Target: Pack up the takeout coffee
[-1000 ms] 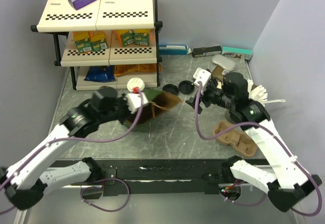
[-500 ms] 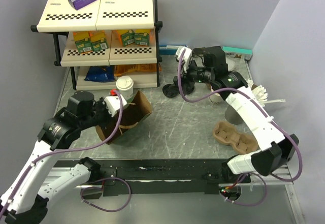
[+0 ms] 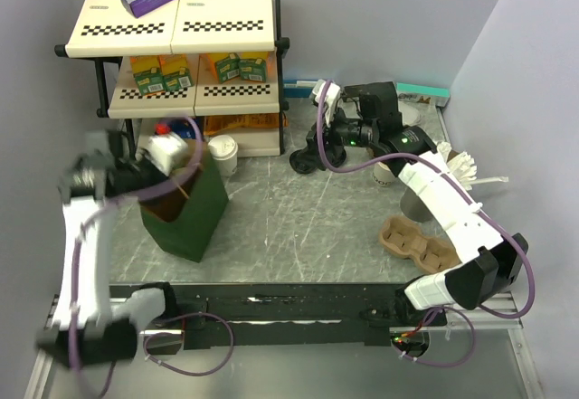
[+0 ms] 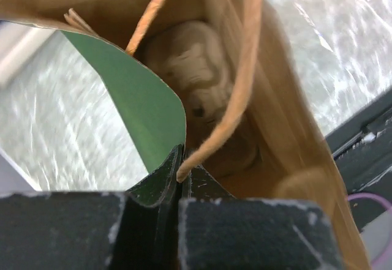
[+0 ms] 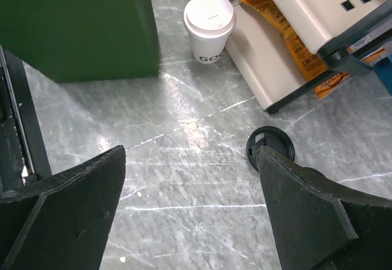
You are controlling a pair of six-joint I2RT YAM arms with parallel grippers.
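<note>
Nearest the arm bases, at the right, a brown cup tray (image 3: 414, 241) is lying on the table (image 3: 298, 227), and a grey tumbler (image 3: 418, 202) of white sticks is standing just behind it. At the left, a green paper bag (image 3: 188, 207) is being held upright with its mouth open. Here the left gripper (image 4: 179, 167) is pinching the bag's rim and one paper handle together, fingers fully closed on them. The left arm is blurring in the overhead view. Something pale is lying at the bottom of the bag, too blurred to name.

Just past the bag, a white-lidded coffee cup (image 5: 209, 18) is standing upright on the table. It is sitting close to the foot of the shelf rack (image 3: 181, 28), apart from the bag and not in it.

Further right, the right gripper (image 5: 191, 160) is hovering over the table near the black lids (image 5: 270, 149), fingers spread wide and gripping nothing. A second white cup (image 3: 384, 175) is showing partly behind the right forearm. Snack packets are sitting on the rack's lower shelves.
</note>
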